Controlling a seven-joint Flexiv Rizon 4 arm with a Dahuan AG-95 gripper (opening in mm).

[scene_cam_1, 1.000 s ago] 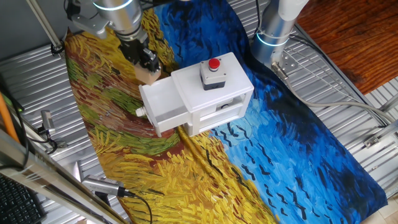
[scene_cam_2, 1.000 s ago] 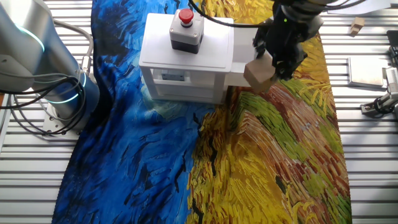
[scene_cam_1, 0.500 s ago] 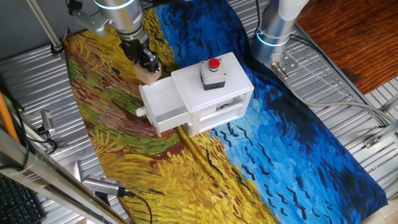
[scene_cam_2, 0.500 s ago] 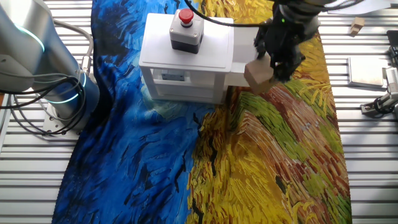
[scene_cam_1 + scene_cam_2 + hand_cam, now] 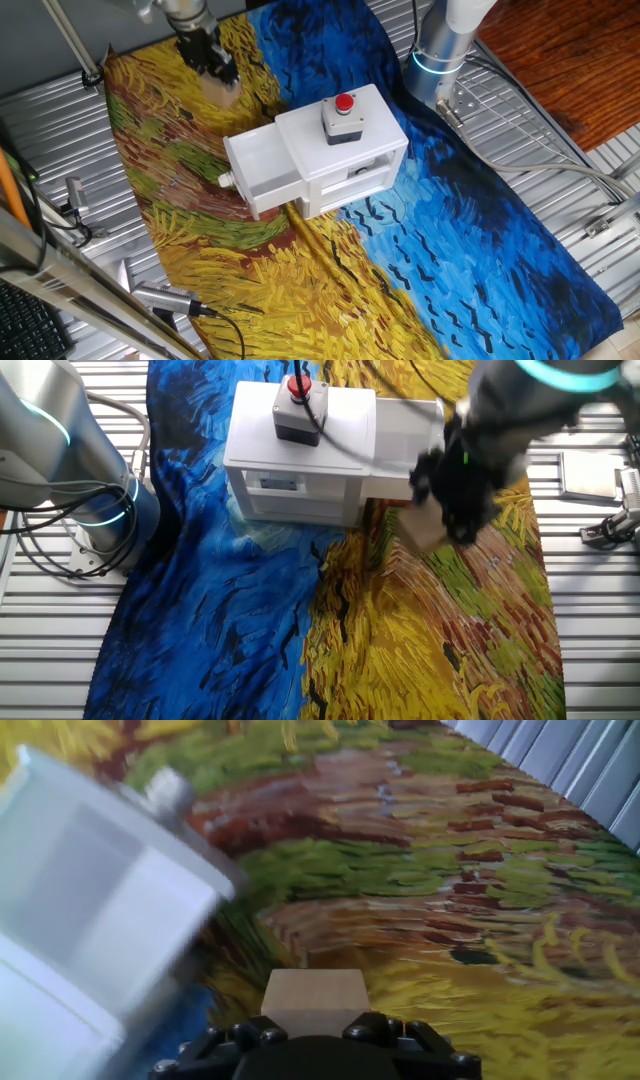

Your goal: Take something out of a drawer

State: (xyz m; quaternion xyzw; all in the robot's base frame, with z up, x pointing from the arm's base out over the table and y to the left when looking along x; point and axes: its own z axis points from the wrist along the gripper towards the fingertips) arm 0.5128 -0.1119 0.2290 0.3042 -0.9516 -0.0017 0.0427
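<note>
block point(image 5: 315, 1001): matt, wood-like | drawer point(image 5: 262, 168): smooth white plastic | cloth point(image 5: 200, 240): printed, possibly fabric

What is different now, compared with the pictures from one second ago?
The gripper, still shut on the tan block, has moved away from the open drawer and now carries the block over the yellow part of the cloth. The drawer, the white box and the red button stayed as they were.

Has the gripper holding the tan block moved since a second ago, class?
Yes. The gripper with the tan block was right beside the open drawer; now it sits farther from it, out over the yellow cloth.
</note>
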